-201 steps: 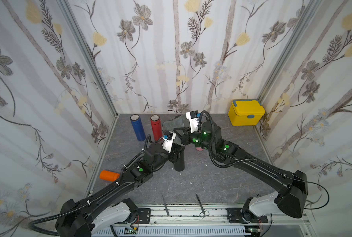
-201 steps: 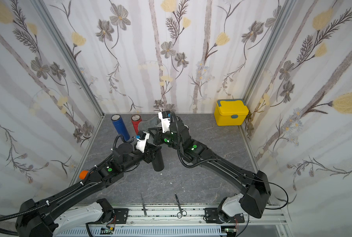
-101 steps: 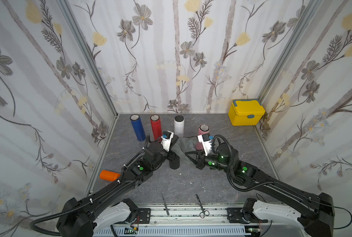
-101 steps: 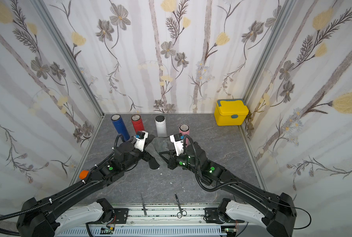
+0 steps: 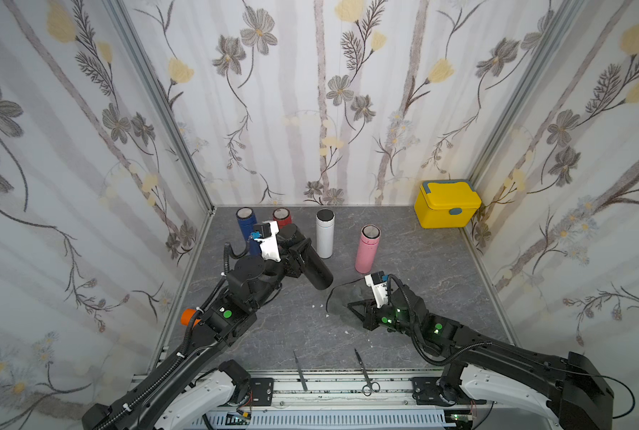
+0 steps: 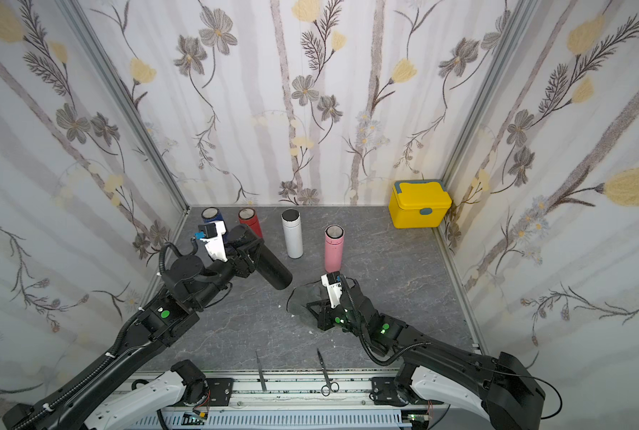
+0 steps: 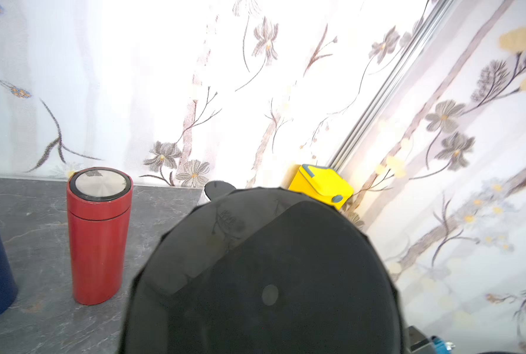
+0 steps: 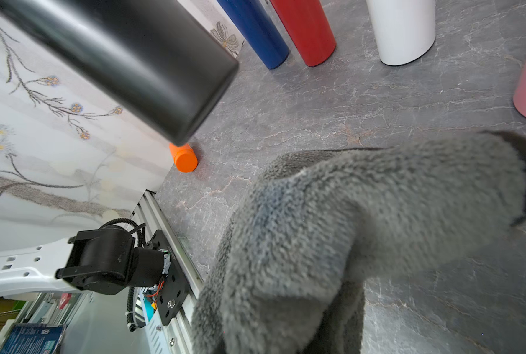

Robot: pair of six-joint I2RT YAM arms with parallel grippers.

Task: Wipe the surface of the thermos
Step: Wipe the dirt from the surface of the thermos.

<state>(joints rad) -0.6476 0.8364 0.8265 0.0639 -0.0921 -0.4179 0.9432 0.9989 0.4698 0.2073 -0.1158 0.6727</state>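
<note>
The black thermos [image 5: 310, 262] hangs tilted above the grey floor in both top views, lid end toward the back wall and base toward the middle. My left gripper [image 5: 298, 255] is shut on its upper body. In the left wrist view the thermos [image 7: 264, 275] fills the lower frame and hides the fingers. My right gripper [image 5: 360, 311] is low at the front right, shut on a grey cloth [image 5: 338, 298] that droops to the floor. The cloth [image 8: 362, 230] covers the jaws in the right wrist view, apart from the thermos base [image 8: 175, 92].
Blue [image 5: 245, 223], red [image 5: 282, 217], white [image 5: 325, 232] and pink [image 5: 367, 247] thermoses stand along the back. A yellow box [image 5: 446, 203] sits in the back right corner, an orange cylinder [image 5: 188, 316] by the left wall. Scissors [image 5: 364, 372] and a metal tool [image 5: 300, 370] lie at the front edge.
My right arm has drawn the cloth away from the thermos, down to the front right. My left arm has lifted the thermos, tilted it and carried it to the left.
</note>
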